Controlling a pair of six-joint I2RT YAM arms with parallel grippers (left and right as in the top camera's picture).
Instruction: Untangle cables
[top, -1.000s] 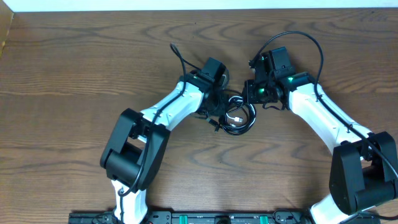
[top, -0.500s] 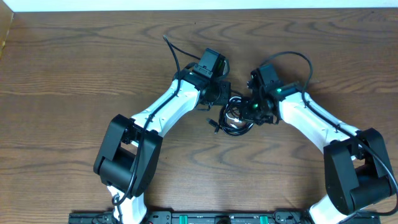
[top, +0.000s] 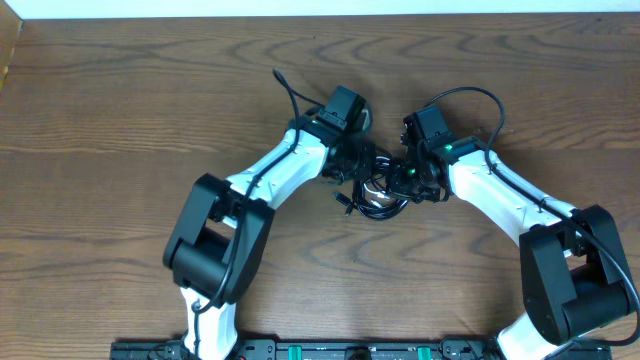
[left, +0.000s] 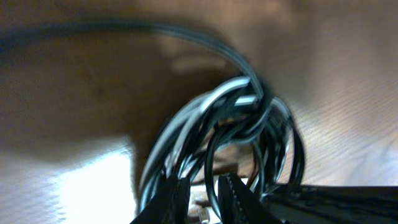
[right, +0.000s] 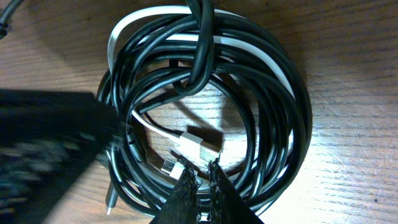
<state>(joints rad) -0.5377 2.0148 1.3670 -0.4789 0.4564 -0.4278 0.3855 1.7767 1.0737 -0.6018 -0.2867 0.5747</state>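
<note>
Right now the cables (top: 380, 197) lie as one coiled bundle on the wooden table (top: 120, 100), a little above the middle of the overhead frame, with both arms reaching in from either side. The left gripper (top: 358, 165) sits at the bundle's upper left edge and the right gripper (top: 405, 182) at its right edge, so the coil lies between the two.

From the left wrist we see the left gripper (left: 202, 200) at the bottom of the frame, its jaws a narrow way apart. A black strand of the cables (left: 249, 124) drops into that gap, which looks wider than the strand. The view is blurred.

From the right wrist the cables (right: 267, 99) fill the frame as black loops with white strands among them. The right gripper (right: 201, 186) pokes up at the bottom centre, inside the ring, its jaws closed together with nothing between them. A white plug (right: 200, 144) lies just above its tips.
</note>
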